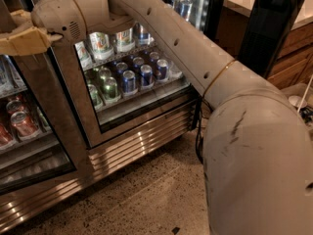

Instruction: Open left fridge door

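Note:
The left fridge door (66, 102) is a glass pane in a wide bronze-brown metal frame, and red cans (129, 80) show through the glass. My pale arm (161, 38) reaches from the lower right across the right door to the left door's right edge. The tan gripper (22, 37) sits there, at the top of the left door's right upright. Left of that upright, shelves with red cans (19, 124) are in view.
The twin glass door (198, 4), with green and blue cans behind it, stands in the middle. A tall black unit (269, 28) leans by a wooden counter (293, 48) on the right. A steel grille (137, 136) runs along the fridge base above the speckled floor (146, 199).

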`<state>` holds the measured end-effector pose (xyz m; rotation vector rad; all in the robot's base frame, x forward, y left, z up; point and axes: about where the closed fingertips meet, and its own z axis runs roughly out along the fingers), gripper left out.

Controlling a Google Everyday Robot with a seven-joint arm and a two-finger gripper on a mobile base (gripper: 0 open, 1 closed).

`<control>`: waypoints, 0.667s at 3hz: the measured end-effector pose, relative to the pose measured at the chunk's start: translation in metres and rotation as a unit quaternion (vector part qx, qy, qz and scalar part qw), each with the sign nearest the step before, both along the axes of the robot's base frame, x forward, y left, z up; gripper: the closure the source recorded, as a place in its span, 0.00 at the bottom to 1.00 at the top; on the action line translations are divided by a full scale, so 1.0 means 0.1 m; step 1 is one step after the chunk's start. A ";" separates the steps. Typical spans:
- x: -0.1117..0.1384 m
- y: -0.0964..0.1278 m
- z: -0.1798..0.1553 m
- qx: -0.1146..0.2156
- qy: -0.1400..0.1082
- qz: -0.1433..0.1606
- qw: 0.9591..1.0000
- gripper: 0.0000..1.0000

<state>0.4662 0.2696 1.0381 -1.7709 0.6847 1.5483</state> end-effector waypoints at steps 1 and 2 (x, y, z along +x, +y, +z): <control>-0.02 -0.01 0.00 -0.006 0.000 0.008 1.000 1.00; -0.02 -0.01 0.00 -0.006 0.000 0.008 1.000 1.00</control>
